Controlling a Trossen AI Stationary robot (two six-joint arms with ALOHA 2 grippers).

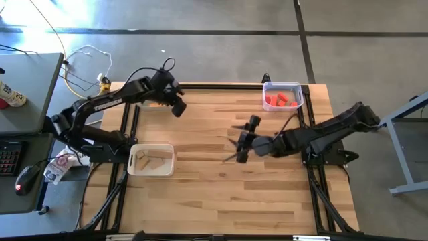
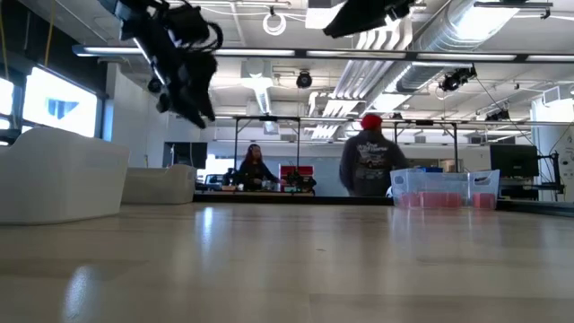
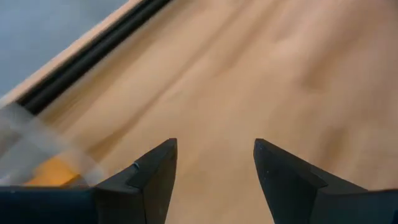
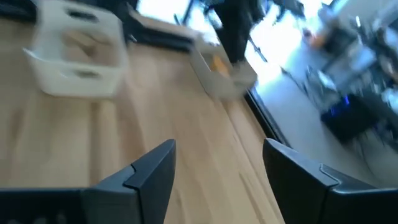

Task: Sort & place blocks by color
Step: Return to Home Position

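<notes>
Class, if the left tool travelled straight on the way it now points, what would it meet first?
Probably the bare table top: the left tool, open, tilts down at plain wood, with nothing between. Depth is unclear.

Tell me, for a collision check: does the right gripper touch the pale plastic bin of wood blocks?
Apart: high view shows bare tabletop between right gripper and pale plastic bin.

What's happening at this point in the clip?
Nothing is being held. The left gripper hangs open over the table's far left part, the right gripper open over its middle. Light wood blocks lie in the pale bin, red-orange blocks in the clear bin.
</notes>
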